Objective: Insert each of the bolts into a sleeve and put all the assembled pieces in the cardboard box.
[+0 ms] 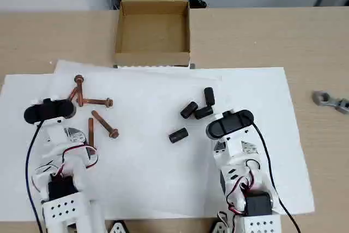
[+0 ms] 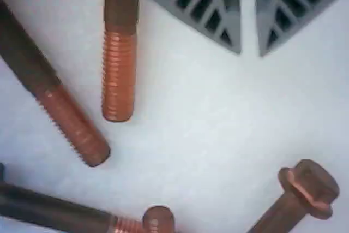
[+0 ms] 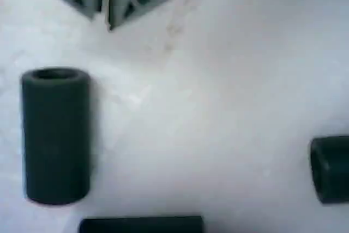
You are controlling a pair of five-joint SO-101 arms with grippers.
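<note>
From the high view, the cardboard box (image 1: 152, 58) is seen at the far edge of a white sheet (image 1: 147, 178), with nothing assembled in it. Five copper bolts (image 1: 104, 124) are scattered by the left arm (image 1: 50, 111), and four black sleeves (image 1: 189, 109) are grouped by the right arm (image 1: 230, 123). In the left wrist view, the left gripper (image 2: 249, 52) is held just above the sheet, its jaws drawn almost together on nothing. A threaded bolt end (image 2: 118, 77) lies just beside it and a flanged bolt head (image 2: 309, 185) farther off. In the right wrist view, the right gripper (image 3: 106, 21) is likewise closed and empty. One sleeve (image 3: 55, 135) is near it with its bore end turned toward the gripper. The first pick is judged to be the step in hand. The jaws should be opened, a bolt taken by its plain shank near the head so the thread is left free, and a sleeve gripped across its wall with the bore unobstructed.
</note>
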